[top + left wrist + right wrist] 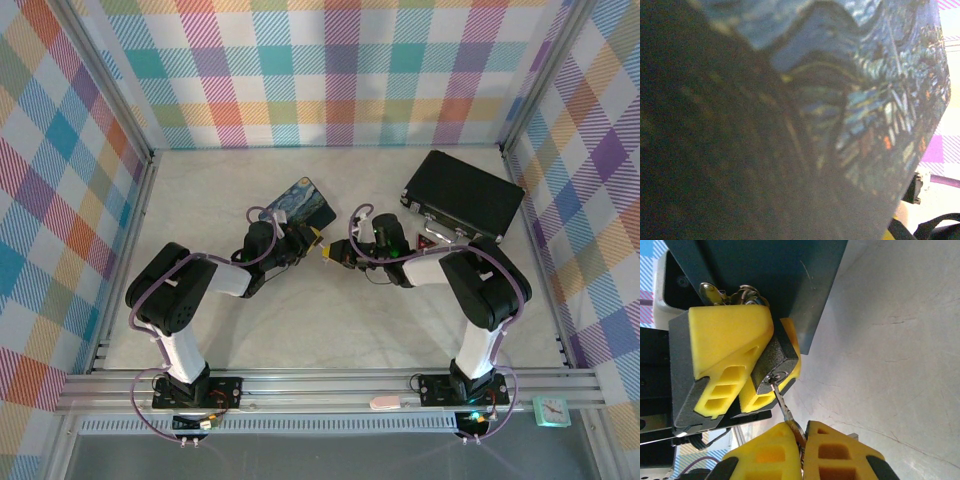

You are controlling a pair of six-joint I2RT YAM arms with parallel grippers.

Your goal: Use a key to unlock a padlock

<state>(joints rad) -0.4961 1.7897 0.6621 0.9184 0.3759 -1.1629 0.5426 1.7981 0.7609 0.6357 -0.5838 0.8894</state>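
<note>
The small dark padlock (771,362) is clamped between the yellow fingers (727,340) of my left gripper (311,243), its keyhole face turned toward my right gripper. My right gripper (803,434) is shut on the head of a thin silvery key (782,401), and the key's tip sits at the keyhole. Seen from above, the two grippers meet nose to nose at mid-table, the right gripper (337,253) just right of the left. Silvery metal loops (747,292) stick out above the left fingers; what they are is unclear. In the left wrist view the left fingers are hidden.
A painted blue tin (298,203) lies just behind the left gripper and blurs across the left wrist view (865,100). A black case (463,195) stands at the back right. A small red-and-white object (425,243) lies beside the right arm. Checked walls enclose the table.
</note>
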